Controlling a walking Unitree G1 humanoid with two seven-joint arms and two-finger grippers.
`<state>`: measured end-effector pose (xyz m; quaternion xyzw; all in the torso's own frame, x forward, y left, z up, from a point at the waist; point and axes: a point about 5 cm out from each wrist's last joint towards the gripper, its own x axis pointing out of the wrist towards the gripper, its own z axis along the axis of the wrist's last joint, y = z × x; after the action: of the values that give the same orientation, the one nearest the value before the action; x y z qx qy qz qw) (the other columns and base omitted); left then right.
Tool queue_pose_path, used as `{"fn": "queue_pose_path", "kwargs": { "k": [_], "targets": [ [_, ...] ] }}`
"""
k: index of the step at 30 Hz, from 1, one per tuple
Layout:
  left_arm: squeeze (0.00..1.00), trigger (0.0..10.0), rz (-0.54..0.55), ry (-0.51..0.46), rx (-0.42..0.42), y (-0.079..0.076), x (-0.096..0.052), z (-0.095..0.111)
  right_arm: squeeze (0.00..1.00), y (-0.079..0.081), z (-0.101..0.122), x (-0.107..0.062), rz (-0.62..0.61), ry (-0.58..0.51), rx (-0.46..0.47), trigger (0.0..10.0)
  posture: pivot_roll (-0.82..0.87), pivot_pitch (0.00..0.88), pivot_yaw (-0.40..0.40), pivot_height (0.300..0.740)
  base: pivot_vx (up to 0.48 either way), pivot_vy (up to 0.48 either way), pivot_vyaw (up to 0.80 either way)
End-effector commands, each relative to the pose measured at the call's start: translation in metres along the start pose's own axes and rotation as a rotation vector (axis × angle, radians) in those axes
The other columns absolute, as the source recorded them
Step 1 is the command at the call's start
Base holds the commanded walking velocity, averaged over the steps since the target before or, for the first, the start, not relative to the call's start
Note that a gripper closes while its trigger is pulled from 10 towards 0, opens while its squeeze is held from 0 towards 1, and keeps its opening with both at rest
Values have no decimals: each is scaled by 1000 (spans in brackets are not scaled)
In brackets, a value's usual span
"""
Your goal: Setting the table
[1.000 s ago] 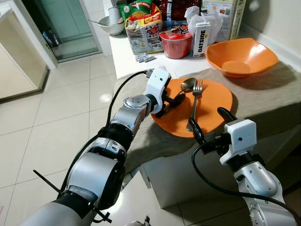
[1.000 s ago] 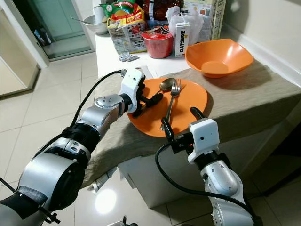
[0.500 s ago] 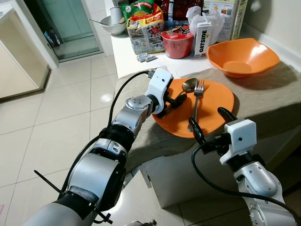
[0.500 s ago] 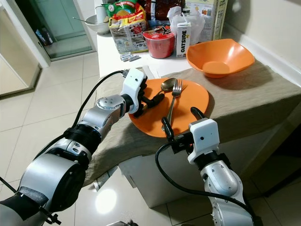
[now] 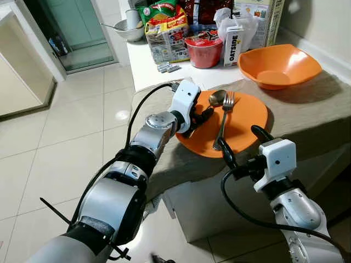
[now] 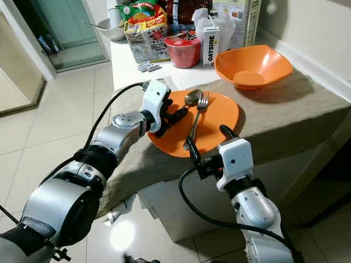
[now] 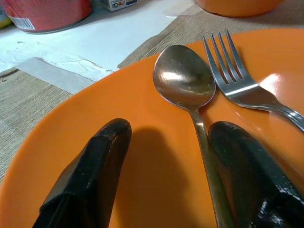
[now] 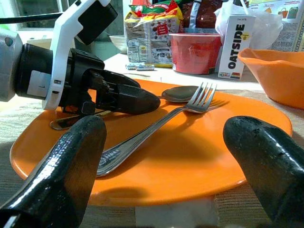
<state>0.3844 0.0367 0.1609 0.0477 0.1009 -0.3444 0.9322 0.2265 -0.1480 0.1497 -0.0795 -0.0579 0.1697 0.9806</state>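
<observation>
While the spoon (image 7: 190, 102) lies on the orange plate (image 5: 244, 131) with its bowl toward the far rim and its handle running back toward the robot, the left gripper (image 7: 166, 164) sits low over it, fingers apart, one finger on bare plate and the other just beside the handle, seemingly touching it. The fork (image 5: 222, 121) lies right alongside the spoon, tines near the spoon's bowl, so the two pieces are very close at that end. The step in hand looks like picking the spoon off the plate to lay it beside it. To do that well, the fingers should straddle the handle alone, well back from the bowl where the fork angles away, press down to the plate surface and close slowly so the thin metal does not skate on the glossy plate or drag the fork along. The right gripper (image 5: 237, 143) waits at the near table edge, fingers spread wide, facing the plate's near rim; it could steady the plate. The plate rests on a woven cloth (image 5: 307, 107) near the table's corner, overhanging slightly. Beyond stand an orange bowl (image 5: 279, 66), an Oatside carton (image 5: 233, 45), a red tub (image 5: 204, 51) and snack packets (image 5: 167, 33).
</observation>
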Motion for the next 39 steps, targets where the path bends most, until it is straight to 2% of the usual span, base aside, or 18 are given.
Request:
{"fn": "queue_pose_path", "kwargs": {
  "k": [1, 16, 23, 29, 39],
  "targets": [
    [0, 0, 10, 85, -27, 5, -4, -18, 0, 3, 3, 2, 5, -15, 0, 10000, -276, 31, 170, 740, 0, 0, 0],
    [0, 0, 1, 89, -64, 4, -2, -16, 0, 4, 2, 2, 5, -11, 1, 10000, -277, 39, 173, 740, 0, 0, 0],
    [0, 0, 38, 11, -80, 11, -3, 0, 0, 4, 2, 3, 4, -9, 0, 10000, -277, 39, 173, 740, 0, 0, 0],
    [0, 0, 62, -17, -78, 16, -4, 8, 0, 4, 2, 3, 6, -8, -1, 10000, -275, 43, 169, 740, 0, 0, 0],
    [0, 0, 71, -60, -144, 22, -5, 21, 0, 5, 1, 4, 8, -6, 1, 10000, -272, 44, 168, 740, 0, 0, 0]
  ]
}}
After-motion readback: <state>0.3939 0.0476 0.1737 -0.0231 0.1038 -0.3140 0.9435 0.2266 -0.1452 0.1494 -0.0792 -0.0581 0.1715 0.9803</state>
